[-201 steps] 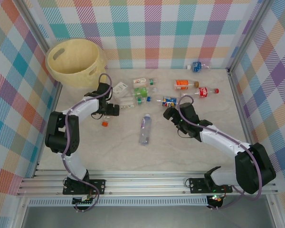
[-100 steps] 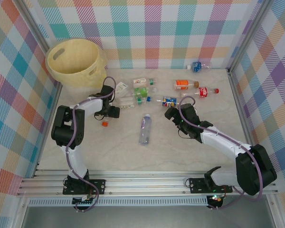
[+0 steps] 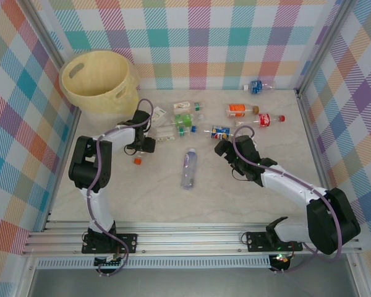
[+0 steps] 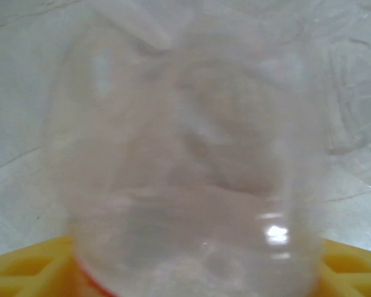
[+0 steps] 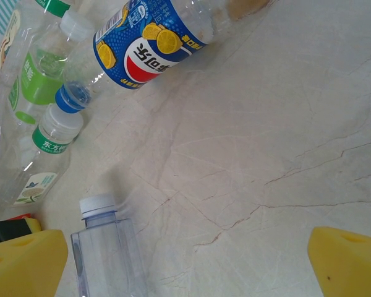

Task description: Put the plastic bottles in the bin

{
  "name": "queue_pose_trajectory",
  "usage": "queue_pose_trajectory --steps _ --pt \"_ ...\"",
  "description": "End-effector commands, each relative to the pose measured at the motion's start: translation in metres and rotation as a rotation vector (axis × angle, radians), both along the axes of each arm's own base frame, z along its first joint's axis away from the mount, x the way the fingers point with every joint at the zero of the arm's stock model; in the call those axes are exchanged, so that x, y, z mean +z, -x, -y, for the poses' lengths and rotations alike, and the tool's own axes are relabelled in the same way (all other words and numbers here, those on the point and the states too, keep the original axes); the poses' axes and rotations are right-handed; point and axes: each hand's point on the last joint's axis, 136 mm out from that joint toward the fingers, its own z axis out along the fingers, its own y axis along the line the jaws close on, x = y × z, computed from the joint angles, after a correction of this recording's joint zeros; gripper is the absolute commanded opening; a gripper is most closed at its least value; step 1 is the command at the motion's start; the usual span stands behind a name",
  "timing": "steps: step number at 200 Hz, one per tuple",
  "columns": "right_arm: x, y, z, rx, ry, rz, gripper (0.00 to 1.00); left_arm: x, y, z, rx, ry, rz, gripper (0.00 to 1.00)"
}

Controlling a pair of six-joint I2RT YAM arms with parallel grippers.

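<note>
1. Plastic bottles (image 3: 184, 119): lying on the table (image 3: 247, 198), most of them bunched right of the bin (image 3: 105, 102), with more strung out toward the far right corner.
2. Left gripper (image 3: 151, 136): at the left end of the bunch. Wrist view has its yellow pads (image 4: 25, 269) wide apart with a clear bottle (image 4: 185, 161) between them. Straddling it, not squeezed.
3. Right gripper (image 3: 221, 147): low over the table just near-side of the blue-label bottle (image 5: 148, 43). Pads (image 5: 25, 260) spread and holding nothing.
4. Purple-label bottle (image 3: 188, 167): lies alone mid-table between the two arms, white cap toward the far side.
5. Orange cap (image 3: 136, 161): on the clear bottle between the left gripper's pads, just near-side of the gripper.
</note>
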Motion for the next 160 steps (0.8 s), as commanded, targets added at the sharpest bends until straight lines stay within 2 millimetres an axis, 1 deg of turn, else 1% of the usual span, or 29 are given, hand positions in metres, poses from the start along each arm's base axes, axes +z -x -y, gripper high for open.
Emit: queue_pose_trajectory --steps 1,13,46,68,107,146,160 --pt "0.004 -0.001 -0.001 -0.006 -0.008 0.014 1.00 0.005 -0.006 0.006 -0.015 0.017 0.016 0.64" --pt "0.006 -0.001 -0.001 0.002 -0.002 0.021 1.00 0.006 -0.005 0.007 -0.014 0.025 0.018 0.63" --pt "0.013 -0.002 -0.001 0.016 0.014 0.042 0.99 0.010 0.000 0.006 -0.011 0.027 0.022 0.57" --pt "0.017 -0.003 0.000 0.028 0.030 0.058 0.99 0.017 0.004 0.007 -0.012 0.026 0.030 0.56" --pt "0.036 -0.010 -0.005 0.106 0.067 0.162 1.00 0.034 0.012 0.021 -0.041 0.041 0.065 0.52" --pt "0.050 -0.013 -0.003 0.137 0.115 0.231 1.00 0.048 0.014 0.031 -0.054 0.059 0.098 0.49" --pt "0.061 -0.015 -0.003 0.176 0.161 0.276 1.00 0.052 0.015 0.033 -0.060 0.062 0.105 0.49"
